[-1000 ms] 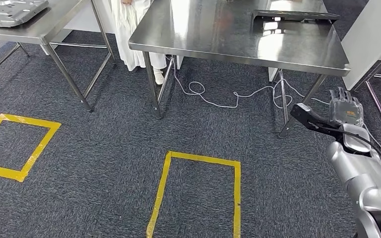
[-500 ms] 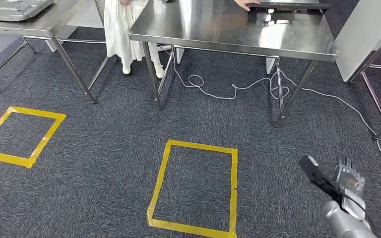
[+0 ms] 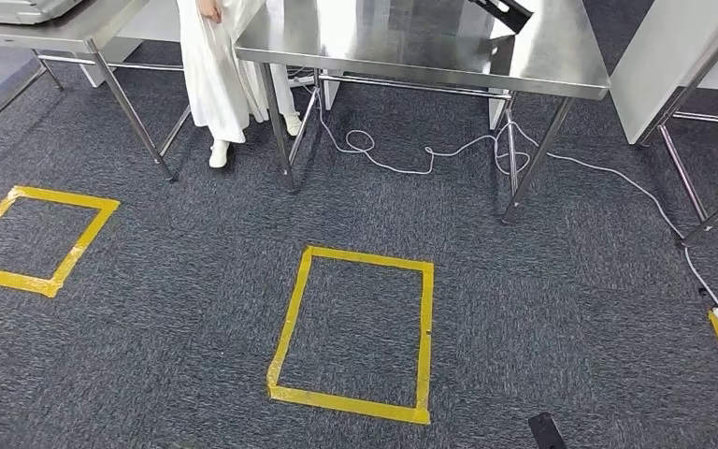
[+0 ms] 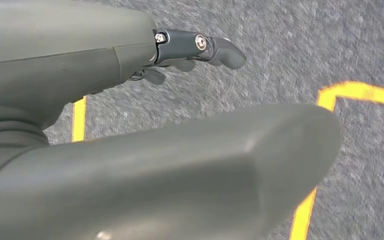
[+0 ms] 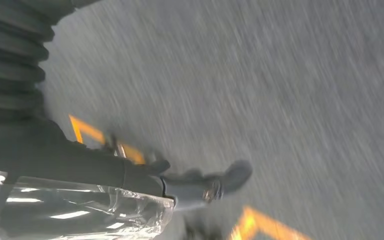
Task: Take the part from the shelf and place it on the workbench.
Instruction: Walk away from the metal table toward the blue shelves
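In the head view, the dark part (image 3: 503, 7) is seen at the far edge of the workbench (image 3: 411, 42). Its legs and the cable (image 3: 430, 154) should be avoided in walking.

In the left wrist view, the left hand (image 4: 130, 55) is held with fingers apart and nothing is grasped.

In the right wrist view, the right hand (image 5: 130, 170) is open and nothing is grasped.

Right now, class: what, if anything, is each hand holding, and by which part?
The right hand holds nothing. The left hand holds nothing.
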`<state>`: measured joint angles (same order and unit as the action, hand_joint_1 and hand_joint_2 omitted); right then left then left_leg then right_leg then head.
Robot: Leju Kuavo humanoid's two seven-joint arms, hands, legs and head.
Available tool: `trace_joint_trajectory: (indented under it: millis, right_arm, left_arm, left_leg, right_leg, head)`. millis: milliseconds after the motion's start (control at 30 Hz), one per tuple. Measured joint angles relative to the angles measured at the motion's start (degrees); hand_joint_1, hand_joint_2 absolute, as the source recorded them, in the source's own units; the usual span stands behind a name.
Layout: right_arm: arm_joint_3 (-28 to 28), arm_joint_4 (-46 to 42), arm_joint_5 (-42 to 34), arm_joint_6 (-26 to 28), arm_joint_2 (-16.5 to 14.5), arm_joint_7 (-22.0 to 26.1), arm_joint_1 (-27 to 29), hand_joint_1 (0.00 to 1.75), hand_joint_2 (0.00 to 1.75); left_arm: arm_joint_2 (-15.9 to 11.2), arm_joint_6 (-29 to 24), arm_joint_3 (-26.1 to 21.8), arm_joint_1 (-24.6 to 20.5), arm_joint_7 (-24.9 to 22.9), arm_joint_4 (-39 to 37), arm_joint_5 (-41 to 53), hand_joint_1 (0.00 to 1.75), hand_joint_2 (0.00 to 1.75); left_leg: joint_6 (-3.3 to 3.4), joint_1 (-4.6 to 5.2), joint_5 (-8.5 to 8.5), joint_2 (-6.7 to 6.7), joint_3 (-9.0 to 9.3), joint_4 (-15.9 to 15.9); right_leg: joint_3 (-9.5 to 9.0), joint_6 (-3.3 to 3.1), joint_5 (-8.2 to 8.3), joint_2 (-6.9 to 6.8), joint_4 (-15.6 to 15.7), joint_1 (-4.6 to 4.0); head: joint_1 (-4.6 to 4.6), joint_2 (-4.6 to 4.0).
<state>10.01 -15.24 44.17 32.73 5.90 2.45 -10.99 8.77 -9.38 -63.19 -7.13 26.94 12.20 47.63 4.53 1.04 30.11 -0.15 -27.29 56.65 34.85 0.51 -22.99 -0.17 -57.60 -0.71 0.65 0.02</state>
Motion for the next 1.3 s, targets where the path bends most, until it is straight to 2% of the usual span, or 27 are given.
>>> trace_joint_trajectory:
  millis: [67,133,167,200,233,267,300,333,367,433,500,567,600,667,700,733,767,800,900,933,967,1033,1100,1167,1233,1267,1300]
  right_arm:
    - [1.54,0.67,-0.89,-2.42,-1.01,-0.53,0.98,0.0,1.75]
    - [2.72,1.16,-1.42,-3.5,-1.61,-0.84,1.64,0.0,1.75]
    - [3.22,1.33,-1.77,-4.08,-1.79,-1.0,1.79,0.0,1.75]
    - [3.75,1.52,-2.27,-4.91,-1.96,-1.24,1.95,0.0,1.75]
    - [4.35,1.7,-2.92,-6.15,-2.15,-1.6,2.14,0.0,1.75]
    - [5.05,1.87,-3.65,-7.64,-2.37,-2.09,2.44,0.0,1.31]
    - [5.77,2.02,-4.29,-8.92,-2.62,-2.6,2.85,0.0,0.87]
    - [6.45,2.15,-4.77,-10.03,-2.92,-3.02,3.29,0.0,0.87]
    - [7.03,2.24,-5.06,-11.04,-3.33,-3.25,3.74,0.0,0.87]
    - [7.85,2.41,-5.2,-12.97,-4.06,-3.14,4.75,0.0,1.75]
    - [8.38,2.63,-5.1,-14.56,-4.62,-2.94,5.8,0.0,0.87]
    - [8.71,2.94,-4.88,-15.38,-5.21,-3.38,6.38,0.0,0.0]
    - [8.79,3.05,-4.65,-15.65,-5.45,-3.91,6.51,0.0,0.0]
    - [8.83,3.21,-3.93,-16.21,-5.88,-5.12,6.7,0.0,0.0]
    - [8.83,3.28,-3.53,-16.49,-6.05,-5.7,6.86,0.0,0.0]
    - [8.83,3.36,-3.18,-16.73,-6.2,-6.09,7.04,0.0,0.0]
    - [8.83,3.42,-2.93,-16.88,-6.3,-6.36,7.2,0.0,0.0]
    - [8.83,3.44,-2.77,-16.93,-6.38,-6.52,7.32,0.0,0.0]
    - [8.82,3.55,-2.33,-17.21,-6.94,-6.63,7.33,0.0,0.0]
    - [8.82,3.61,-2.16,-17.36,-7.13,-6.65,7.25,0.0,0.0]
    - [8.81,3.66,-2.03,-17.53,-7.32,-6.67,7.18,0.0,0.0]
    - [8.81,3.7,-1.93,-17.76,-7.25,-6.85,7.17,0.0,0.0]
    - [8.81,3.75,-2.01,-17.98,-7.21,-7.16,7.21,0.0,0.0]
    - [8.81,3.79,-2.19,-18.31,-7.22,-7.47,7.21,0.0,0.0]
    - [8.81,3.81,-2.35,-18.6,-7.13,-7.64,7.32,0.0,0.0]
    - [8.81,3.83,-2.39,-18.71,-7.08,-7.68,7.43,0.0,0.0]
    - [8.81,3.84,-2.42,-18.78,-7.02,-7.71,7.53,0.0,0.0]
  left_arm:
    - [0.11,-0.21,0.09,0.07,-0.04,-0.04,0.23,0.0,0.0]
    - [0.2,-0.27,0.13,0.2,-0.07,-0.08,0.34,0.0,0.0]
    - [0.23,-0.29,0.14,0.28,-0.09,-0.09,0.39,0.0,0.0]
    - [0.28,-0.33,0.15,0.37,-0.11,-0.1,0.51,0.0,0.0]
    - [0.36,-0.41,0.18,0.41,-0.15,-0.13,0.66,0.0,0.0]
    - [0.48,-0.52,0.24,0.4,-0.24,-0.14,0.89,0.0,0.0]
    - [0.61,-0.65,0.38,0.38,-0.37,-0.15,1.18,0.0,0.0]
    - [0.72,-0.76,0.58,0.34,-0.56,-0.15,1.48,0.0,0.0]
    - [0.78,-0.76,0.84,0.3,-0.74,-0.15,1.8,0.0,0.0]
    - [0.86,-0.49,1.35,0.24,-1.01,-0.15,2.39,0.0,0.0]
    - [0.95,-0.24,1.61,0.19,-1.3,-0.15,2.76,0.0,0.0]
    - [0.98,-0.25,1.74,0.2,-1.84,-0.16,3.05,0.0,0.0]
    - [1.04,-0.26,1.9,0.24,-2.11,-0.17,3.22,0.0,0.0]
    - [1.14,-0.27,2.34,0.25,-2.51,-0.17,3.57,0.0,0.0]
    - [1.21,-0.28,2.57,0.24,-2.68,-0.17,3.72,0.0,0.0]
    - [1.27,-0.28,2.73,0.24,-2.8,-0.17,3.86,0.0,0.0]
    - [1.33,-0.27,2.86,0.24,-2.92,-0.17,3.95,0.0,0.0]
    - [1.38,-0.27,2.97,0.25,-3.01,-0.17,4.0,0.0,0.0]
    - [1.32,-0.29,3.2,0.28,-3.21,-0.17,4.26,0.0,0.0]
    - [1.31,-0.32,3.27,0.32,-3.33,-0.19,4.36,0.0,0.0]
    - [1.33,-0.35,3.35,0.33,-3.45,-0.2,4.44,0.0,0.0]
    - [1.6,-0.39,3.66,0.15,-3.67,-0.22,4.58,0.0,0.0]
    - [1.82,-0.39,3.96,-0.13,-3.84,-0.22,4.79,0.0,0.0]
    - [1.9,-0.39,4.04,-0.12,-4.03,-0.22,4.96,0.0,0.0]
    - [1.92,-0.37,4.05,-0.01,-4.15,-0.22,5.02,0.0,0.0]
    - [1.94,-0.32,4.07,0.0,-4.16,-0.22,5.03,0.0,0.0]
    - [1.98,-0.27,4.08,-0.01,-4.17,-0.22,5.03,0.0,0.0]
  left_leg:
    - [0.34,-0.29,-1.72,0.28,-1.1,-0.88]
    - [0.28,-0.47,-3.5,0.48,-3.01,-1.2]
    - [0.11,-0.54,-4.35,0.62,-4.09,-1.17]
    - [-0.19,-0.64,-5.18,0.78,-5.17,-1.14]
    - [-0.5,-0.83,-6.0,0.96,-6.24,-1.08]
    - [-0.91,-1.11,-6.83,1.11,-7.29,-0.96]
    - [-1.39,-1.45,-7.58,1.18,-8.35,-0.74]
    - [-1.98,-1.7,-8.27,1.2,-9.38,-0.36]
    - [-2.57,-1.85,-8.84,1.16,-10.34,0.12]
    - [-3.53,-1.71,-9.59,1.08,-11.37,0.9]
    - [-4.1,-1.88,-10.18,1.13,-11.32,1.03]
    - [-4.55,-2.42,-8.76,1.07,-11.49,1.83]
    - [-4.75,-2.56,-6.29,0.96,-12.02,3.74]
    - [-4.92,-2.56,-0.22,0.74,-13.71,10.56]
    - [-4.9,-2.53,1.91,0.66,-14.52,14.49]
    - [-4.71,-2.47,2.47,0.61,-14.59,16.82]
    - [-4.32,-2.37,2.0,0.49,-13.65,16.99]
    - [-3.71,-2.2,0.78,0.11,-11.62,14.85]
    - [-1.29,-1.58,-2.09,-3.39,-4.44,4.2]
    - [-0.87,-1.37,-2.22,-4.23,-3.44,2.53]
    - [-0.74,-1.19,-2.19,-4.26,-3.12,2.01]
    - [-0.63,-0.96,-2.75,-2.84,-2.53,0.36]
    - [-0.35,-1.23,-3.41,-1.16,-1.76,-1.83]
    - [-0.2,-1.3,-3.72,0.43,-1.69,-2.58]
    - [-0.27,-1.21,-3.72,2.1,-1.86,-2.52]
    - [-0.35,-1.2,-3.71,2.85,-1.89,-2.48]
    - [-0.49,-1.24,-3.68,3.5,-1.88,-2.41]
  right_leg:
    - [1.09,-0.01,-1.66,0.09,-1.55,-0.03]
    - [2.93,-0.46,-6.58,0.14,-6.48,0.34]
    - [3.62,-0.39,-8.9,0.14,-9.88,0.72]
    - [3.87,0.09,-10.14,0.13,-12.89,1.16]
    - [3.52,0.98,-10.05,0.13,-14.84,1.61]
    - [2.36,2.2,-8.81,0.13,-15.22,2.07]
    - [0.22,3.43,-7.13,0.12,-13.54,2.57]
    - [-2.62,4.48,-6.41,0.11,-10.2,3.07]
    - [-5.82,4.88,-6.84,0.16,-5.85,3.07]
    - [-9.44,3.96,-9.28,0.26,0.16,2.91]
    - [-9.56,2.13,-9.97,0.24,0.89,2.77]
    - [-9.08,0.59,-9.42,0.17,0.71,2.67]
    - [-8.59,-0.03,-8.88,0.24,0.7,2.56]
    - [-7.52,-0.62,-7.88,0.55,0.64,2.23]
    - [-6.96,-0.75,-7.41,0.8,0.59,2.01]
    - [-6.62,-0.77,-7.05,1.11,0.55,1.75]
    - [-6.37,-0.78,-6.74,1.51,0.52,1.49]
    - [-6.23,-0.74,-6.48,2.02,0.51,1.22]
    - [-5.8,-0.38,-5.88,3.71,0.48,1.06]
    - [-5.59,-0.08,-5.65,4.29,0.51,1.27]
    - [-5.37,0.35,-5.38,4.92,0.58,1.45]
    - [-4.92,1.12,-5.01,5.75,0.78,1.6]
    - [-3.23,1.2,-6.3,4.04,-1.61,1.28]
    - [0.32,1.01,-9.2,1.69,-8.26,1.4]
    - [3.03,1.59,-10.74,0.96,-13.74,1.8]
    - [2.95,2.19,-10.29,0.71,-13.7,2.04]
    - [1.64,2.89,-9.03,0.34,-11.29,2.27]
  head:
    - [0.06,0.0]
    - [-0.08,0.0]
    - [-0.23,0.0]
    - [-0.23,0.0]
    - [-0.22,0.0]
    - [-0.26,0.0]
    - [-0.24,0.0]
    - [-0.28,0.0]
    - [-0.4,0.0]
    - [-0.26,0.0]
    - [0.15,0.0]
    - [0.35,0.0]
    - [0.4,0.0]
    - [0.44,0.0]
    - [0.46,0.0]
    - [0.43,0.0]
    - [0.45,0.0]
    - [0.46,0.0]
    - [0.11,0.0]
    - [0.05,0.0]
    - [0.0,0.0]
    - [0.24,0.0]
    - [0.02,0.0]
    - [-0.29,0.0]
    - [-0.41,0.0]
    - [-0.42,0.0]
    - [-0.43,0.0]
